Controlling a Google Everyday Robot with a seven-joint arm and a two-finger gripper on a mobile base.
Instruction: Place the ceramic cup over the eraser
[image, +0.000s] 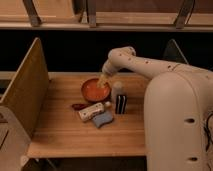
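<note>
The ceramic cup (117, 89), small and white-cream, stands on the wooden table (65, 130) just right of the orange bowl (95, 90). The eraser (121, 104), a black block with thin white stripes, stands upright directly in front of the cup and seems to touch it. My gripper (102, 81) reaches from the right, hanging down over the orange bowl, left of the cup.
A white oblong with dark marks and a flat blue sponge (103, 119) lie in front of the bowl. A small dark red object (78, 106) lies to their left. A wooden divider panel (25, 90) stands along the table's left side. My arm (170, 110) fills the right.
</note>
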